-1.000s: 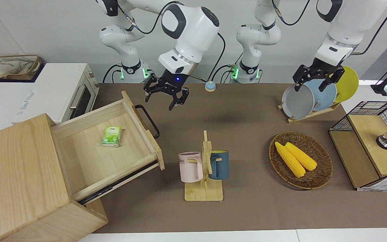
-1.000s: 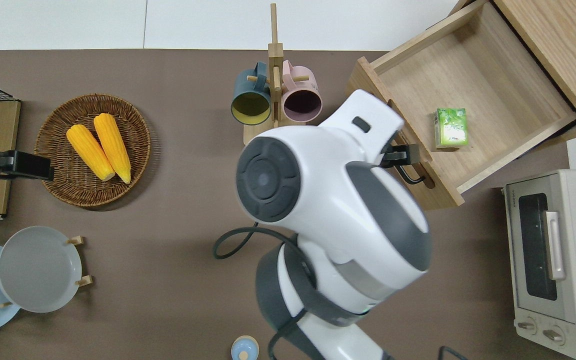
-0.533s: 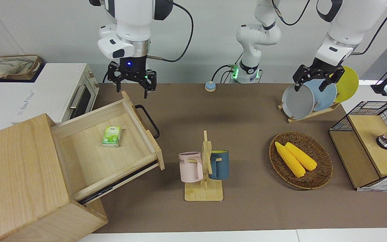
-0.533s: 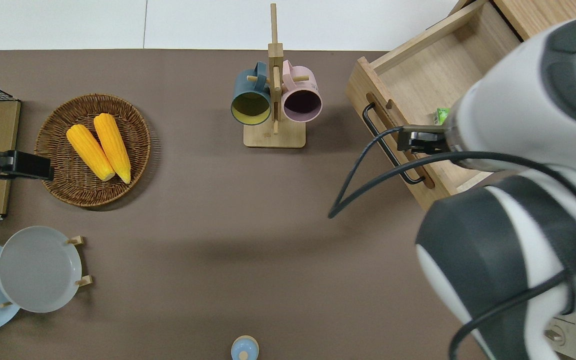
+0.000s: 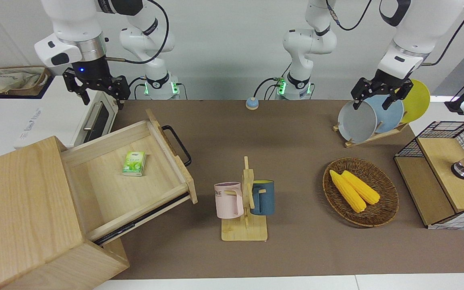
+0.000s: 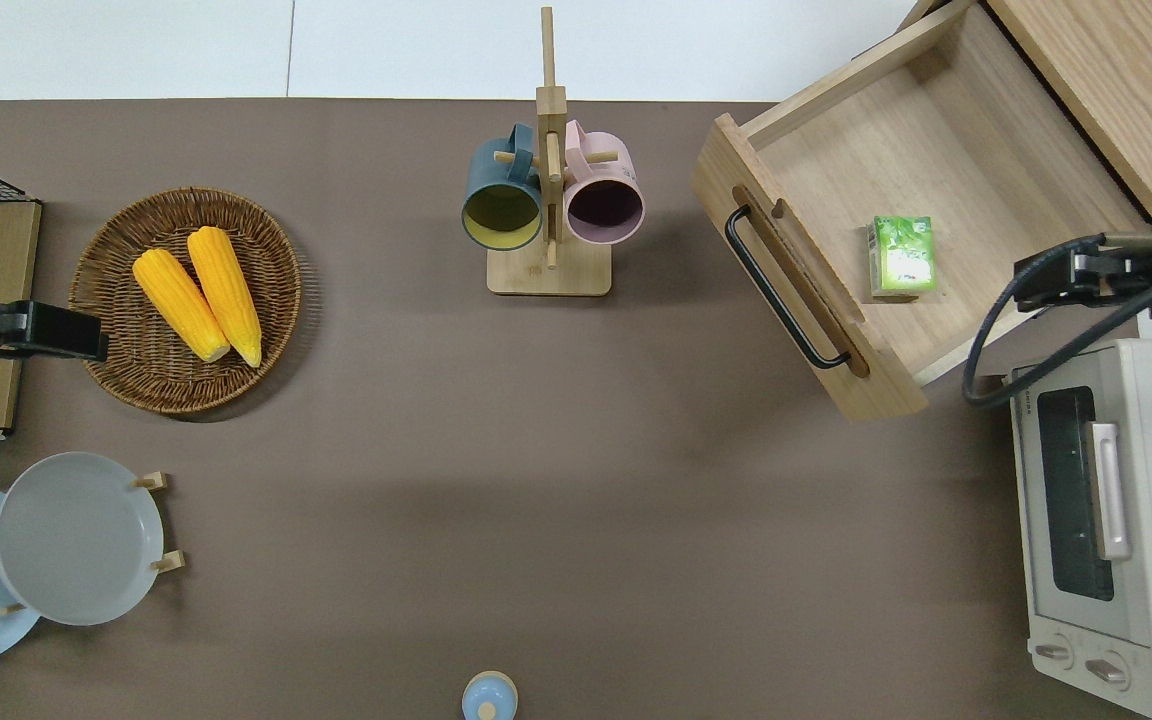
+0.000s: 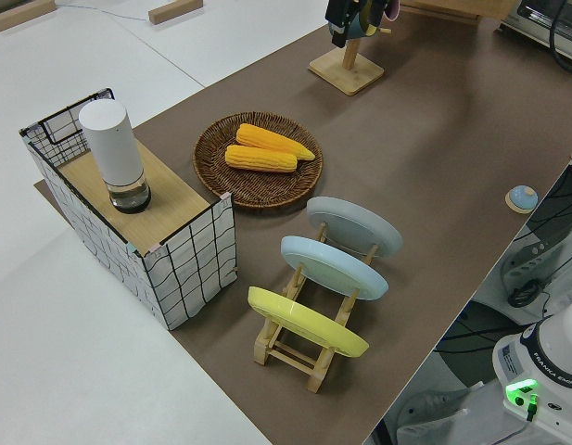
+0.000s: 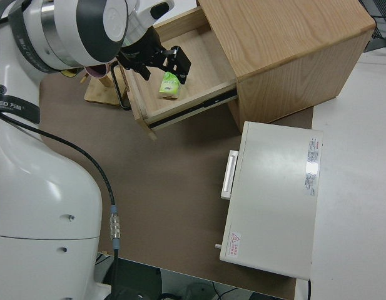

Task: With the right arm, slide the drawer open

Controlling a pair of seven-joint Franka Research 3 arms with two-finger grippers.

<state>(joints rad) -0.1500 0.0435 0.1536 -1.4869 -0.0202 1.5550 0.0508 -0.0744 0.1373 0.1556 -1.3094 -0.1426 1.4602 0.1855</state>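
Light-wood tray drawer (image 5: 135,177) stands pulled well out of its big plain wooden box (image 5: 26,217), at the right arm's end of the table.

Nearest the robots: white toaster oven with glass door (image 6: 1096,520), about 5 o'clock from the drawer in the overhead view. The right arm's black two-finger gripper (image 5: 97,90), blue wrist light on, hangs up in the air over the oven's edge by the drawer's near corner; fingers spread wide, holding nothing, clear of the handle. Black metal bar handle (image 6: 784,288) runs along the drawer front, untouched. A small green packet (image 6: 902,256) lies flat on the drawer floor. Farther out at 9 o'clock from the drawer, a wooden mug stand (image 6: 548,200) carries a pink mug (image 6: 604,200) and a dark blue mug (image 6: 502,205). Left arm parked; its gripper (image 5: 379,96) has its fingers apart, empty.
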